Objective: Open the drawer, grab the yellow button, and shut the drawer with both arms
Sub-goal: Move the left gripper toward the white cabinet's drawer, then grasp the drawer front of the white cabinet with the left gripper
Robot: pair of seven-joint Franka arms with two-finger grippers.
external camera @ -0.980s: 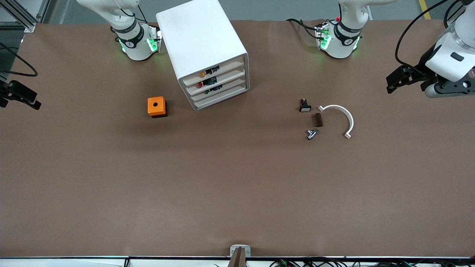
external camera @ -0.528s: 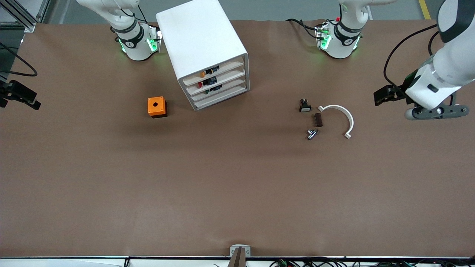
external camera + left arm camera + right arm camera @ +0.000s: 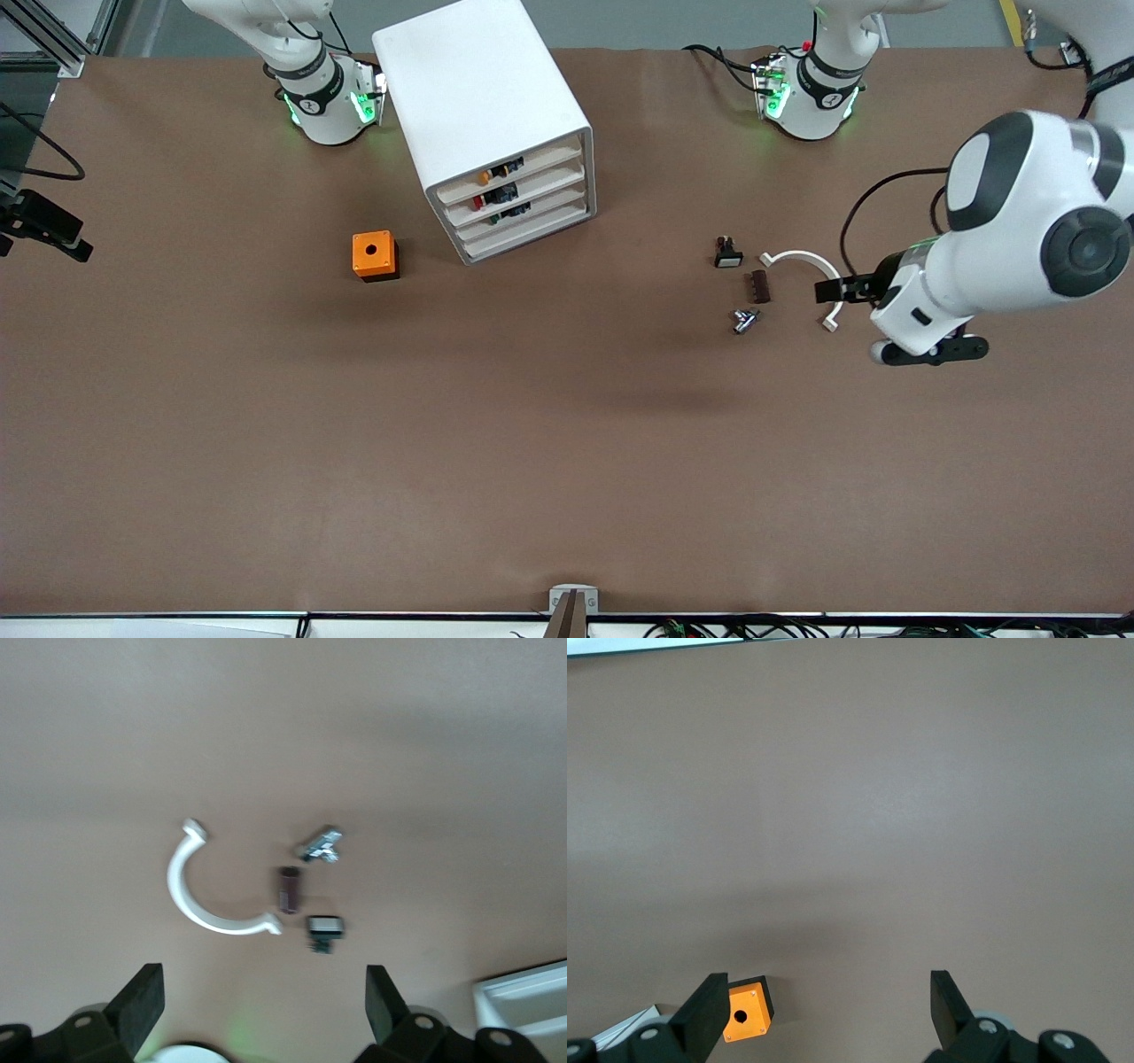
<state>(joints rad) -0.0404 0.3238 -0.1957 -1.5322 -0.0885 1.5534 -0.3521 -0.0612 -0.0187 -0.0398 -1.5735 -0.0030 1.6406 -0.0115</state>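
The white cabinet (image 3: 483, 106) stands near the right arm's base, and its top drawer (image 3: 532, 165) is shut like the three below it. The button's orange-yellow cap (image 3: 484, 177) shows through the top drawer's front. My left gripper (image 3: 831, 290) is open and empty in the air over the white arc (image 3: 811, 259); its wrist view (image 3: 264, 1010) shows wide-apart jaws and a corner of the cabinet (image 3: 527, 997). My right gripper (image 3: 49, 232) waits open and empty in the air at the right arm's end of the table; it also shows in its wrist view (image 3: 824, 1010).
An orange cube with a black hole (image 3: 375, 255) sits beside the cabinet; it also shows in the right wrist view (image 3: 747, 1011). Near the arc (image 3: 208, 895) lie a black switch with a white face (image 3: 728, 254), a brown piece (image 3: 760, 286) and a small metal part (image 3: 744, 320).
My left arm has swung in from the table's end and lowered, bringing its gripper over the white arc. The right arm has barely moved. The drawers are unchanged.
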